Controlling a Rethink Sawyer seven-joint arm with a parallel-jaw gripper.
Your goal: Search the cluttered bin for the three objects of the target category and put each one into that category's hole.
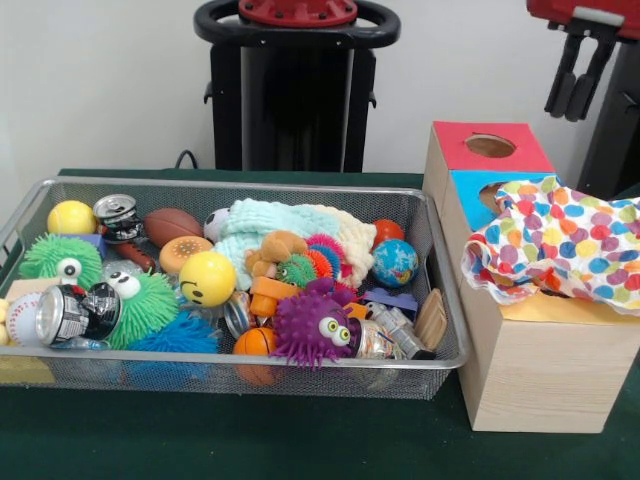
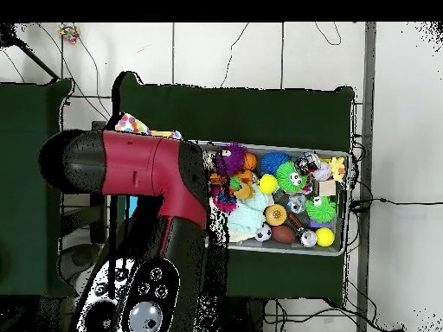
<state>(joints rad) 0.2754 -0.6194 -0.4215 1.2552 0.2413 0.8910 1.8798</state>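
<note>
front view | the gripper (image 1: 578, 75) hangs high at the top right, over the wooden box (image 1: 530, 370) — far from the toys, and whether it is apart or together cannot be told | overhead view | the red arm (image 2: 151, 164) covers the box; the bin (image 2: 344, 203) of toys lies off to its side — no toy picked yet

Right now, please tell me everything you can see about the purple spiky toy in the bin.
The purple spiky toy is a round ball covered in soft, rubbery-looking spikes, with two white googly eyes facing the camera. It sits upright at the near edge of the wire bin, on top of other clutter. An orange basketball touches its left side, and an orange block lies just behind it.
</note>
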